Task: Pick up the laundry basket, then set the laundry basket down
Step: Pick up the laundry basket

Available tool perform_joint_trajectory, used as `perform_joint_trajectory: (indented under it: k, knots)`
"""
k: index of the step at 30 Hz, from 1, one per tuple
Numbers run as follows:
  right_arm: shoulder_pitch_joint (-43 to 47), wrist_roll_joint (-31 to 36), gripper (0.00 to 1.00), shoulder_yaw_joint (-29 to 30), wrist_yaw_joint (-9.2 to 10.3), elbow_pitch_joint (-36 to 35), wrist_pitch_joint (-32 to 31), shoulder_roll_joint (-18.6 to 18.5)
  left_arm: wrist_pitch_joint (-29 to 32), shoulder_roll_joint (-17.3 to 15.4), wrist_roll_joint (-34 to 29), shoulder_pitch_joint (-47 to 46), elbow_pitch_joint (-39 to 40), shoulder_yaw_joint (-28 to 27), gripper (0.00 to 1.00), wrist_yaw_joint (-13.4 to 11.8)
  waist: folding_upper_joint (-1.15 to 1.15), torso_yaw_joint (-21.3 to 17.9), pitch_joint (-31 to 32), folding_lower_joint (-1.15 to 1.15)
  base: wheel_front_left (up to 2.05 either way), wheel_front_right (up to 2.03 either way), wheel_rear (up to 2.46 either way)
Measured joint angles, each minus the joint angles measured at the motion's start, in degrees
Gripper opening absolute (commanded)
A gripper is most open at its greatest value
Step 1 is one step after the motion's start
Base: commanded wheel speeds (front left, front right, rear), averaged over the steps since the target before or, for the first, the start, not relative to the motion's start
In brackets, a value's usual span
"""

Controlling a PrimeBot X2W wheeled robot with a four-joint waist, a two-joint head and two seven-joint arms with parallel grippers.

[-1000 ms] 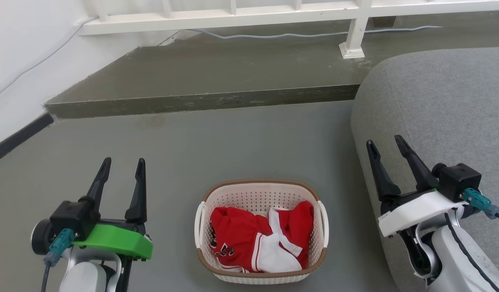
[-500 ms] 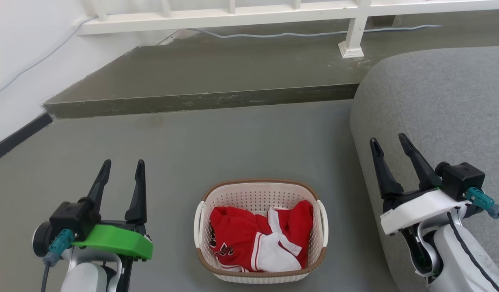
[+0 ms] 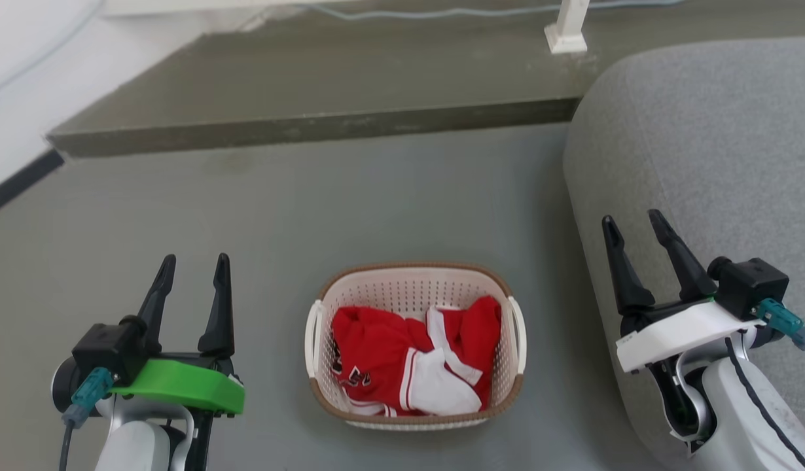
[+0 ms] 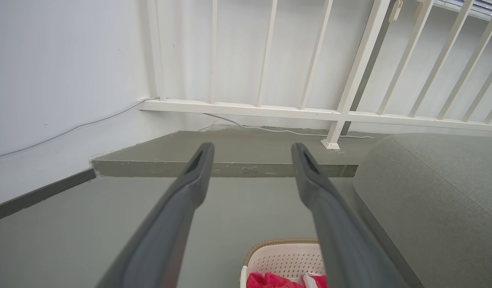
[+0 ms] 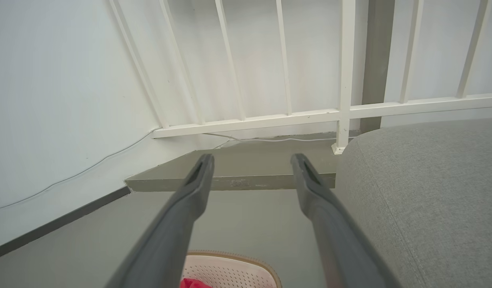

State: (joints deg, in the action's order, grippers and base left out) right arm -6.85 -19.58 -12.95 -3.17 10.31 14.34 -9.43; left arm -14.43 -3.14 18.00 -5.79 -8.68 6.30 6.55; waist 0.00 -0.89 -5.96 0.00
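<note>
Indoors, laundry basket point(image 3: 410, 296), perhaps concrete floor point(image 3: 376, 196)

The laundry basket point(image 3: 412, 291) is matt perforated plastic, its rim band point(image 3: 412, 267) woven-looking; the red garment point(image 3: 376, 350) seems smooth cloth; floor point(image 3: 311, 196) matt; sofa point(image 3: 703, 131) coarse fabric.

Dark tapered fingers point(image 3: 218, 297); green left wrist cover point(image 3: 180, 387), white right cover point(image 3: 677, 330); teal cable plugs point(image 3: 89, 390).

A: What sort of place is this?
B: It looks like a home: a grey fabric sofa point(image 3: 703, 131), a white railing point(image 4: 250, 109) over a raised step point(image 3: 311, 127), and a laundry basket point(image 3: 409, 294) of red clothes point(image 3: 389, 353) on the floor point(image 3: 376, 196)
</note>
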Motion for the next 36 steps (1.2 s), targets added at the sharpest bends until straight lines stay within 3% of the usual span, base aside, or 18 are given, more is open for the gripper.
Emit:
perform_joint_trajectory:
  k: [16, 36]
  knots:
    - [-4.65, 0.87, 1.0, 1.37, 0.15, 1.98, 0.01, 1.0, 0.0, -0.16, 1.96, -6.64, -3.93, 1.1, 1.0, 0.49, 0.0, -0.76, -10.13, 0.0, 0.0, 0.0, 0.0]
    - [-15.53, 0.8, 1.0, 0.54, -0.53, 16.45, -0.03, 3.23, 1.31, -1.57, 7.03, -19.76, -15.86, 8.18, 1.0, 0.54, 0.0, -0.63, -24.64, 0.0, 0.0, 0.0, 0.0]
